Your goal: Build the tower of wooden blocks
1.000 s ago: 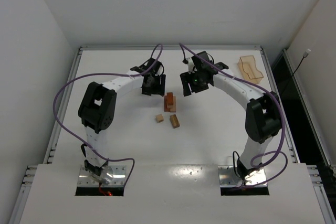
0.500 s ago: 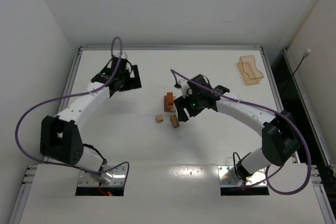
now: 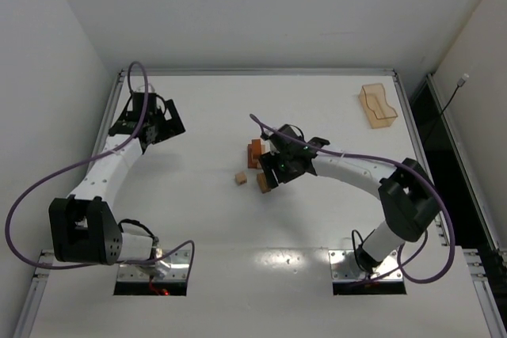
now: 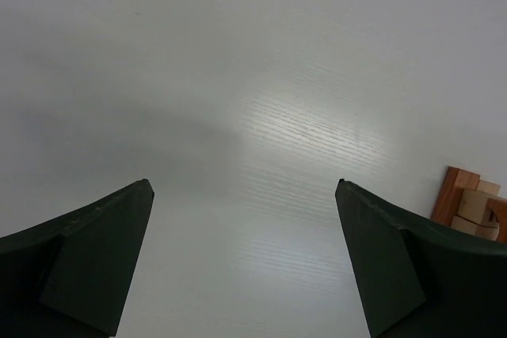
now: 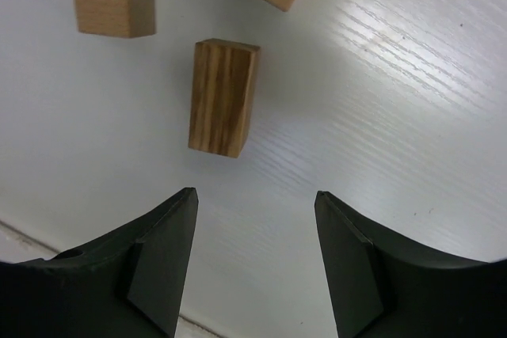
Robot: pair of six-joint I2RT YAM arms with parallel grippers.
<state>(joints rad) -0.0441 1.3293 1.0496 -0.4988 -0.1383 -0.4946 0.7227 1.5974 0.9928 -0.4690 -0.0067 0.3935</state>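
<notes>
At the near part of the white table (image 3: 206, 219), a short tan bar (image 5: 224, 96) is seen lying flat, with a tan cube (image 5: 111, 3) near it on the left but not touching. The right gripper (image 5: 255, 194) is held low next to the bar. Its jaws are about half open and hold nothing, and the bar lies just beyond the fingertips, touched by neither. Just behind these loose pieces, the partly built stack (image 3: 254, 152) of reddish-orange and tan blocks is shown near the table's middle, with the right wrist close on its right. The left gripper (image 4: 243, 184) is held well off to the far left, its jaws spread wide, with bare tabletop between them. At the far right corner a translucent orange tray (image 3: 378, 106) is set, well apart from the blocks.
</notes>
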